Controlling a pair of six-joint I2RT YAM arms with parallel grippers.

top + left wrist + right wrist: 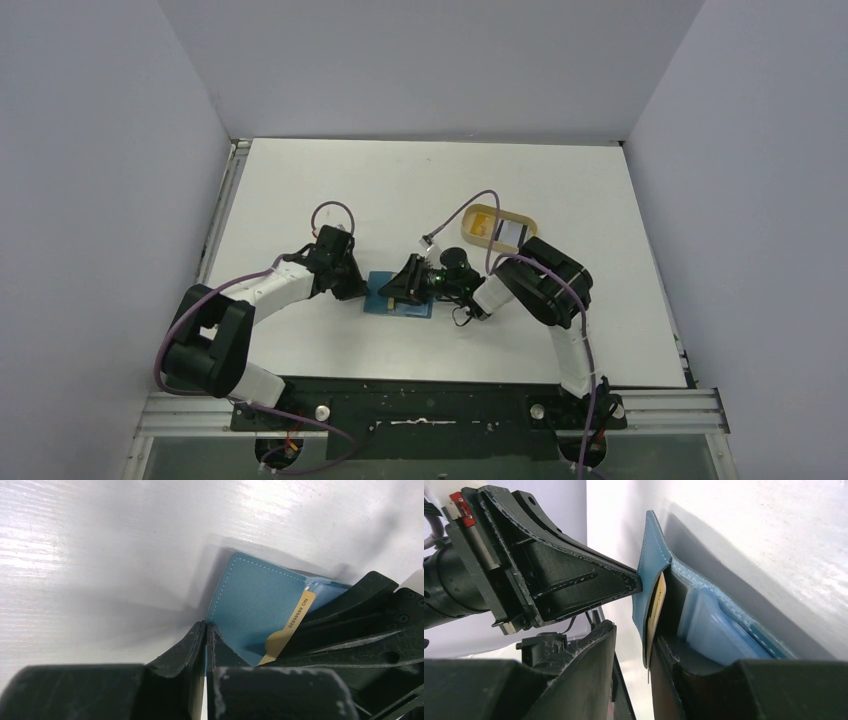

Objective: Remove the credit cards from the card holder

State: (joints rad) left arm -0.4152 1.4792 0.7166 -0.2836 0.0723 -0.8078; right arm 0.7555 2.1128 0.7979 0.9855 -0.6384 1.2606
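Note:
The teal card holder (412, 309) lies open on the table between the arms. My left gripper (352, 285) is shut on the edge of its raised flap (250, 600), a teal sliver showing between the fingers (206, 625). A gold card (290, 629) sticks up from the pocket behind that flap, also in the right wrist view (656, 605). My right gripper (636, 632) is open: one finger (684, 655) is inside the holder against the card, the other (594, 650) is outside the flap with a gap. It sits over the holder in the top view (402, 285).
A tan oval tray (468, 228) stands at the back right of the holder, holding a yellow card (482, 227) and a white card with black bands (508, 233). Grey walls surround the white table on three sides.

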